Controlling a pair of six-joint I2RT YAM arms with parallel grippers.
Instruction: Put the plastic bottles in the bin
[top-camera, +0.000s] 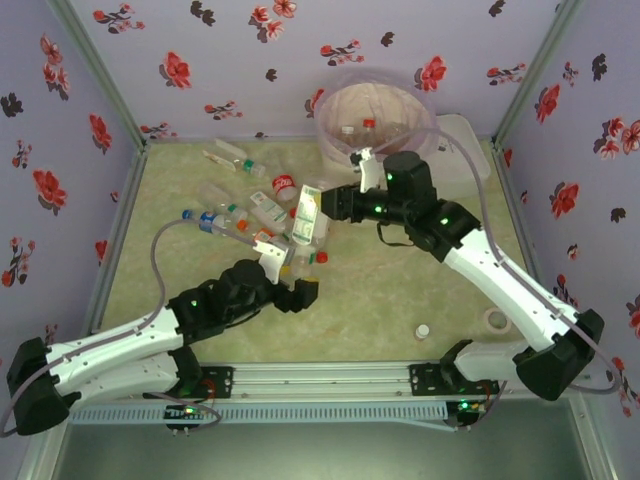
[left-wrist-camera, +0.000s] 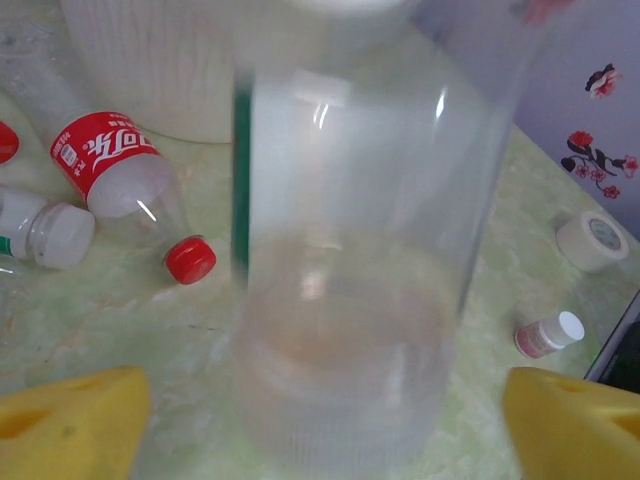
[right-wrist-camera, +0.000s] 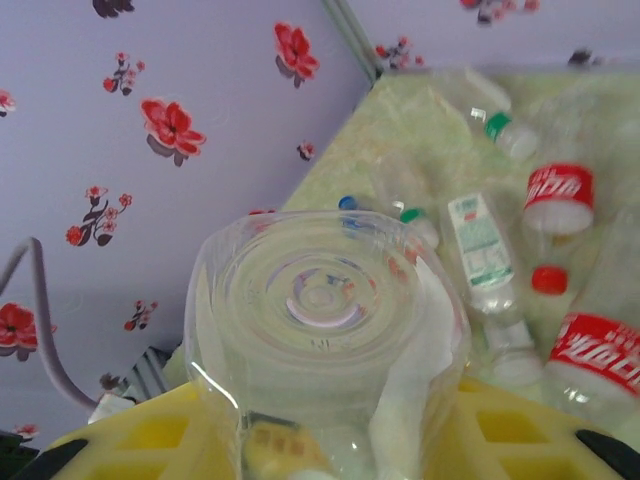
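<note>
Clamping the base end of a clear bottle (right-wrist-camera: 320, 300), the right pincer (right-wrist-camera: 330, 430) is drawn narrow on it between yellow pads and carries it off the surface (top-camera: 400, 290). The left pincer (left-wrist-camera: 325, 420) stands wide, its fingers (left-wrist-camera: 70, 420) well apart from that bottle on either side. On this showing the load rests with the right arm alone, which is the arm nearer the bin (top-camera: 335, 140). The bin lies at 1 o'clock from the held bottle, so a short swing should reach it. Inside it lie two bottles: a red-capped bottle (top-camera: 370, 123) and a white-capped bottle (top-camera: 347, 130). From 9 to 11 o'clock a heap of loose bottles (top-camera: 262, 205) waits, roughly eight, too tangled for an exact tally. At 5 o'clock stand one small vial (top-camera: 423, 330) and one tape roll (top-camera: 495, 320).
</note>
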